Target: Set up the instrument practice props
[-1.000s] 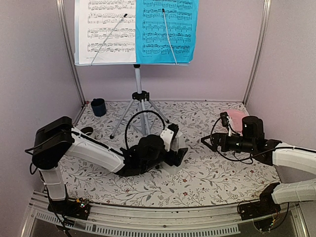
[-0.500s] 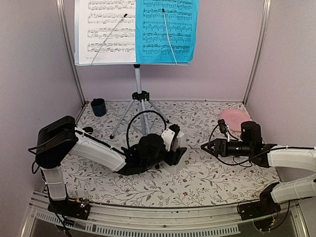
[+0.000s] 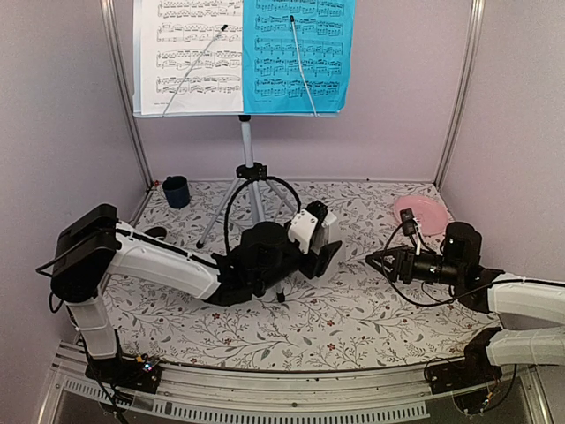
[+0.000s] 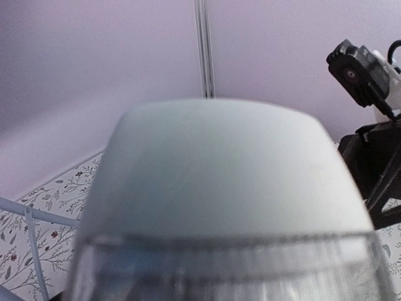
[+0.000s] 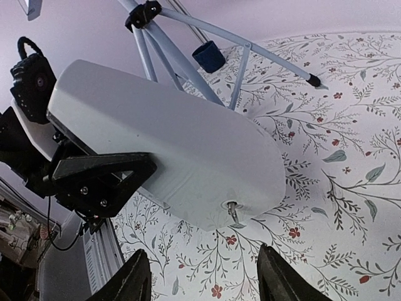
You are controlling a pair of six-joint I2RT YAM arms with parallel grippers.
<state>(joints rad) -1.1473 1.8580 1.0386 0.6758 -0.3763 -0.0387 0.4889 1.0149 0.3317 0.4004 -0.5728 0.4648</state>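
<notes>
The silver tripod music stand (image 3: 251, 172) stands at the back, its tray holding a white music sheet (image 3: 190, 53) on the left and a blue music sheet (image 3: 298, 53) on the right. My left gripper (image 3: 322, 252) is shut on the white pyramid metronome (image 3: 330, 234), held tilted above the table's middle. The metronome fills the left wrist view (image 4: 219, 175) and hides the fingers. In the right wrist view the metronome (image 5: 169, 150) lies on its side in the air, with a black left finger (image 5: 103, 172) against it. My right gripper (image 3: 375, 259) (image 5: 203, 266) is open and empty, just right of the metronome.
A pink round plate (image 3: 422, 212) lies at the back right, behind my right arm. A dark cup (image 3: 176, 191) stands at the back left, and another small dark cup (image 3: 156, 233) is near the left wall. The stand's legs (image 5: 188, 37) spread behind the metronome.
My left gripper has lifted the metronome off the table. My right gripper has moved only a little, uncovering more of the pink plate.
</notes>
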